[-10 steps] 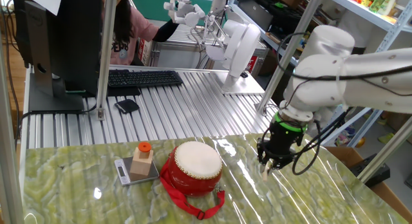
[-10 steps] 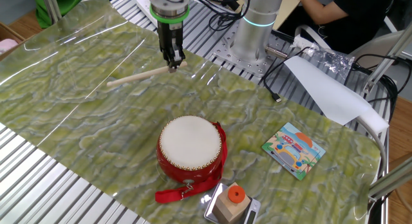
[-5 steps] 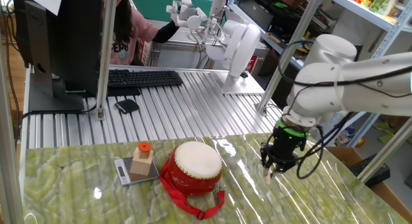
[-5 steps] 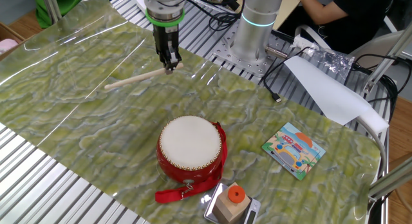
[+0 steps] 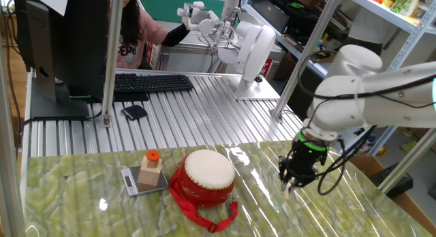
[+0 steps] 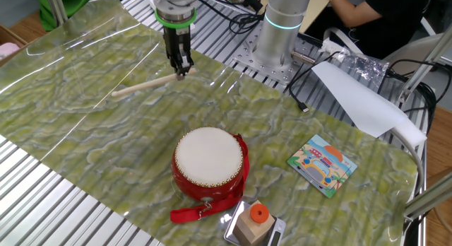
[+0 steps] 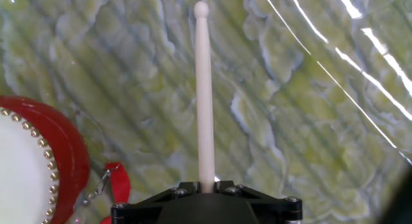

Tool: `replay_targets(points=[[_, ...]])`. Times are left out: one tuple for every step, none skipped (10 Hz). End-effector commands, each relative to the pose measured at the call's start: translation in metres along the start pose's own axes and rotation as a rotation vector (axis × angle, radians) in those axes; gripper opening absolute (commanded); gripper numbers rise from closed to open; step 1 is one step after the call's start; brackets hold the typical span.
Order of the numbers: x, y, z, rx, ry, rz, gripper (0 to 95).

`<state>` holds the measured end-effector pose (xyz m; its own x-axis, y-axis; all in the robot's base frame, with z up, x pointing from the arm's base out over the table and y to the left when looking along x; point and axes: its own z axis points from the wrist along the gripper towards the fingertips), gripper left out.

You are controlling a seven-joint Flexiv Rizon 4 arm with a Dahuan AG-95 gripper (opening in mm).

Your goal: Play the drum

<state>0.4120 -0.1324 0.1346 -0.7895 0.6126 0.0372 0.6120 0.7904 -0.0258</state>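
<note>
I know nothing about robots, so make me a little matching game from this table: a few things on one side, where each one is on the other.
Things:
1. drumstick
2. drum
3. picture card
4. wooden block

Places:
a. on a small scale
b. flat on the green mat, off to one side of the drum
c. middle of the mat, white skin up
d. one end in the gripper

Pairs: 1-d, 2-c, 3-b, 4-a
</note>
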Motion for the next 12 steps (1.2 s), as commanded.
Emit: replay_targets(points=[[0.0, -0.001, 0.005, 0.001, -0.007, 0.002, 0.0], [-0.001, -0.001, 0.008, 0.001, -0.007, 0.004, 0.0], [-0.001, 0.0, 0.012, 0.0, -0.01, 0.005, 0.0], [-0.001, 0.0, 0.013, -0.001, -0.01, 0.004, 0.0], [-0.002, 0.001, 0.02, -0.002, -0.015, 0.003, 0.0], [-0.002, 0.002, 0.025, 0.002, -0.02, -0.003, 0.0], [-0.002, 0.003, 0.03, 0.005, -0.023, -0.003, 0.0], [-0.002, 0.003, 0.035, 0.004, -0.024, -0.005, 0.0], [-0.003, 0.004, 0.039, 0.005, -0.024, -0.007, 0.0], [-0.002, 0.005, 0.045, 0.006, -0.024, -0.005, 0.0], [-0.002, 0.005, 0.047, 0.006, -0.024, -0.003, 0.0], [-0.002, 0.004, 0.05, 0.006, -0.02, -0.003, 0.0]])
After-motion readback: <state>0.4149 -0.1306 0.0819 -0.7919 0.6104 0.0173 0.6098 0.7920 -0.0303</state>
